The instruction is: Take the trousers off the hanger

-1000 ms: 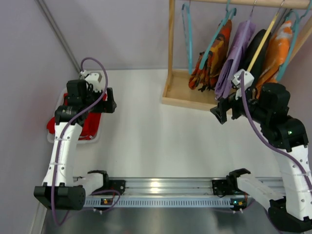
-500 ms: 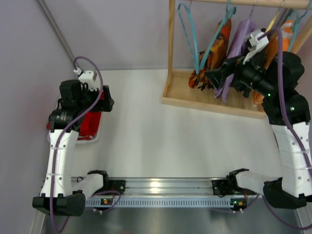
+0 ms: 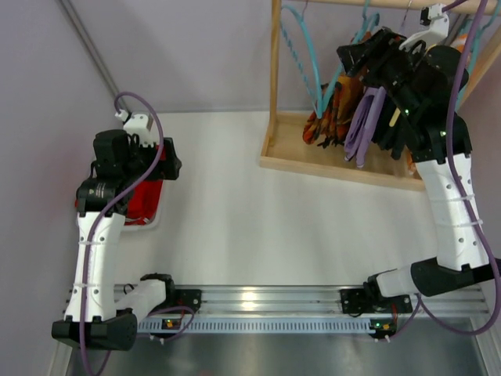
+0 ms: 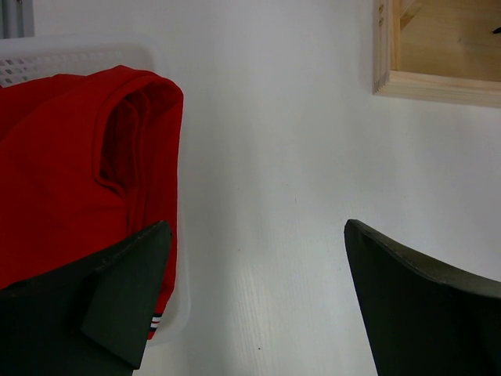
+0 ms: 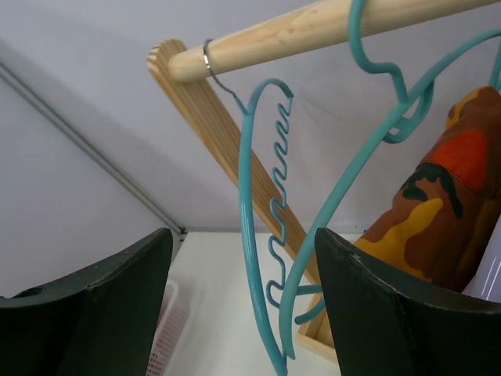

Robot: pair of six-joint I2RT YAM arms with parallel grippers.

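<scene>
The trousers, in orange, red, yellow and black blotches, hang folded over the teal hanger on the wooden rail. My right gripper is up at rail height, just in front of the trousers. Its jaws stand open, and the hanger's left shoulder passes between them, touching neither finger, with an empty teal hanger beyond the fingertips. My left gripper is open and high over the table, beside the red cloth, holding nothing.
The wooden rack stands at the back right on a tray-like base. A purple garment and darker ones hang behind my right arm. A white basket with red cloth sits at the left.
My right arm has risen to rail height and moved in toward the hangers, its jaws narrowing a little. The left arm has barely shifted.
</scene>
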